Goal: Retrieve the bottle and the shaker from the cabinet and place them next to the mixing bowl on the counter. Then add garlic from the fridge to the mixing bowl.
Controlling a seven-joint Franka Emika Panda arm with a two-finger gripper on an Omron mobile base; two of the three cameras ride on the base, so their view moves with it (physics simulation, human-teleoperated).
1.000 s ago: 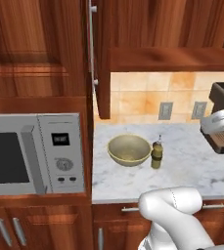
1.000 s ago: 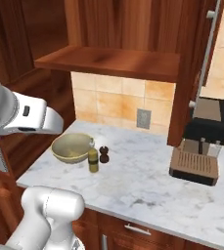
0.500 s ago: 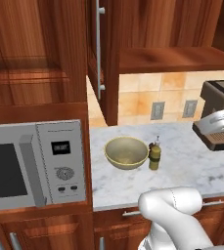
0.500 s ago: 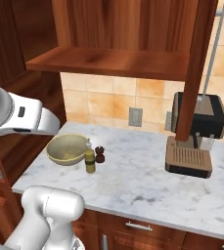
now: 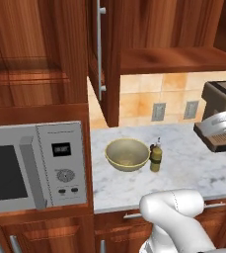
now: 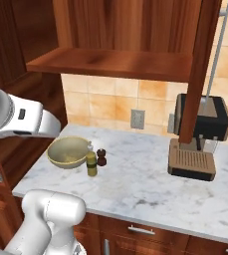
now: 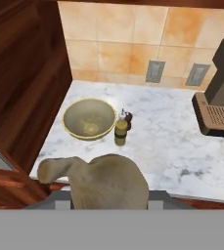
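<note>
A tan garlic bulb (image 7: 106, 180) sits at the bottom of the hand view, and my gripper (image 7: 106, 202) is shut on it, its fingertips mostly hidden behind the bulb. Below, on the marble counter (image 6: 145, 184), stands the yellowish mixing bowl (image 7: 89, 118) (image 5: 127, 154) (image 6: 68, 152). Right beside it are the olive-green bottle (image 7: 120, 131) (image 5: 156, 157) (image 6: 91, 163) and the small dark shaker (image 7: 128, 118) (image 6: 101, 157), both upright. The gripper hangs above the counter's front edge, nearer than the bowl.
A coffee machine (image 6: 200, 134) (image 7: 221, 97) stands on the counter to the right. To the left of the bowl is a microwave (image 5: 30, 168). An open cabinet door (image 5: 104, 59) (image 6: 200, 69) hangs above the counter, beside the wooden cabinet shelf (image 6: 115, 62).
Both base views have shifted a little, so the cameras moved with the base. Bowl, bottle and shaker keep their places on the counter.
</note>
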